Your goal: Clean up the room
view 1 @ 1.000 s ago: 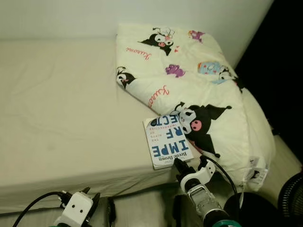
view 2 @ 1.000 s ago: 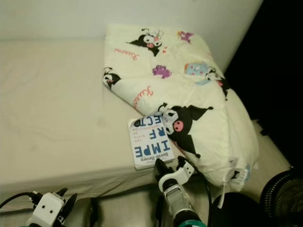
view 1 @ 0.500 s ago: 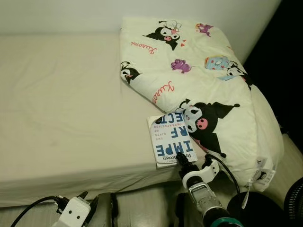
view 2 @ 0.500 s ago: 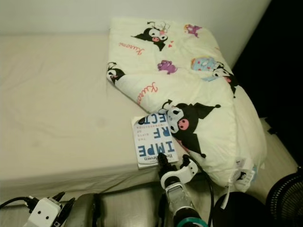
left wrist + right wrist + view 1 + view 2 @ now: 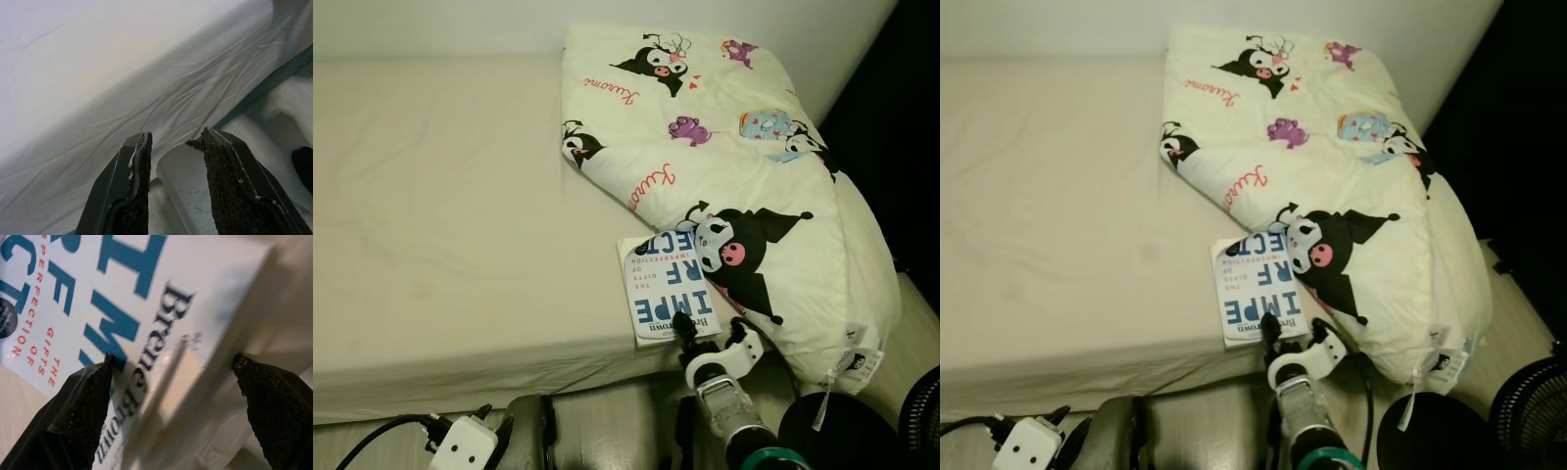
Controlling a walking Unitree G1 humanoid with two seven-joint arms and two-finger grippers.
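A white book [image 5: 666, 289] with big blue letters lies near the front edge of the cream bed [image 5: 440, 225], its far end tucked under a folded cartoon-print blanket [image 5: 724, 166]. My right gripper [image 5: 710, 335] is at the book's near edge, open. In the right wrist view its fingers [image 5: 83, 406] stand on either side of the book's corner [image 5: 146, 308]. My left gripper [image 5: 173, 139] hangs low at the left, open with nothing between its fingers, facing the bed's wrinkled side sheet [image 5: 122, 88].
The blanket overhangs the bed's right end. A round black base [image 5: 827, 431] and a fan [image 5: 925, 411] stand on the floor at the lower right. A pale wall [image 5: 431, 29] runs behind the bed, and the far right is dark.
The camera has shifted slightly. My right gripper has hardly moved; its fingers are still at the book's near edge. The left arm has sunk lower in view.
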